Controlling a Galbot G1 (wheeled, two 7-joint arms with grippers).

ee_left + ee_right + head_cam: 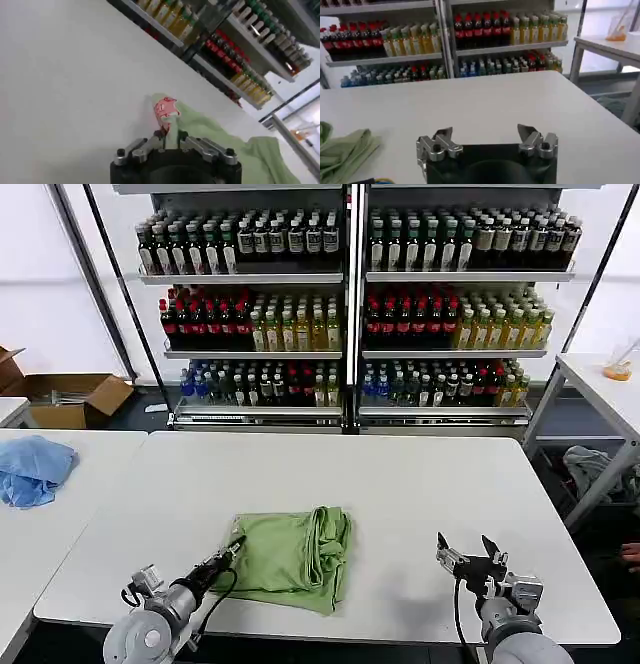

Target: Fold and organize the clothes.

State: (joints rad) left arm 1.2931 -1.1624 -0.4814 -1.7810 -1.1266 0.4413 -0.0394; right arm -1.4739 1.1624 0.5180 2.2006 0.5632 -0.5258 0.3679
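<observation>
Head view: light green soft cotton polo shirt (295, 559), partly folded into a rumpled rectangle, lying on the white table (400, 484) near its front edge, somewhat toward the left front corner. Left end effector (235, 546) at the shirt's left edge, fingers pressed together on a pinch of the green cloth. Right end effector (468, 558) near the front edge toward the right front corner, well apart from the shirt, fingers spread with nothing between them. Crumpled light blue cloth (32, 468) on a separate table at the left; tall shelving unit stocked with rows of bottled drinks (350, 304) behind the far edge. Left wrist view: left end effector (170, 136) closed on a raised fold of the polo shirt (225, 142), the red-and-white printed graphic (165, 108) showing just beyond the fingertips, the rest of the green fabric trailing across the table top. Right wrist view: right end effector (487, 134) held wide open above bare table surface, fingers (442, 135) clearly parted; an edge of the green polo shirt (342, 152) lying well off to one side, untouched by this arm.
</observation>
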